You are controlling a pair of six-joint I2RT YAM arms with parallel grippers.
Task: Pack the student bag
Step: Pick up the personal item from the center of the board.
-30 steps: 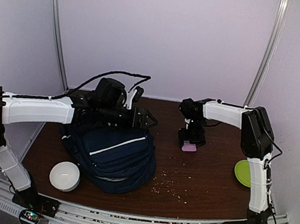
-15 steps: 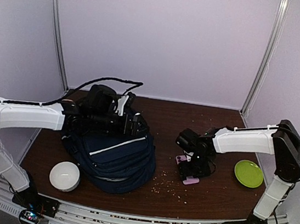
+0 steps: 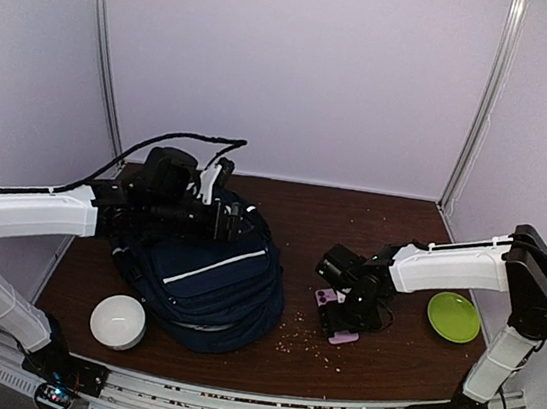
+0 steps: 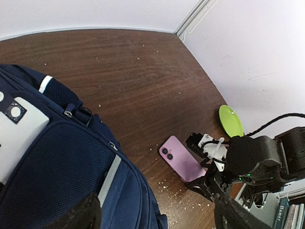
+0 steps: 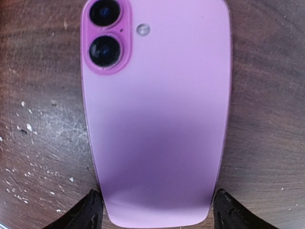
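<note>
The student bag, dark navy with white stripes, lies in a heap at the left centre of the table; in the left wrist view the bag fills the lower left. My left gripper hovers open over the bag's top edge, with nothing between its fingers. A pink phone lies flat, back up, on the table right of the bag. My right gripper stands low over the phone's bottom end. Its fingertips straddle that end, open. The left wrist view also shows the phone.
A white round bowl sits at the front left beside the bag. A green plate lies at the right edge. Crumbs are scattered on the brown table between the bag and the phone. Walls close the back and sides.
My right arm brought the phone from the back of the table forward and down onto the table, and its jaws have spread. My left arm drew back a little to the left.
</note>
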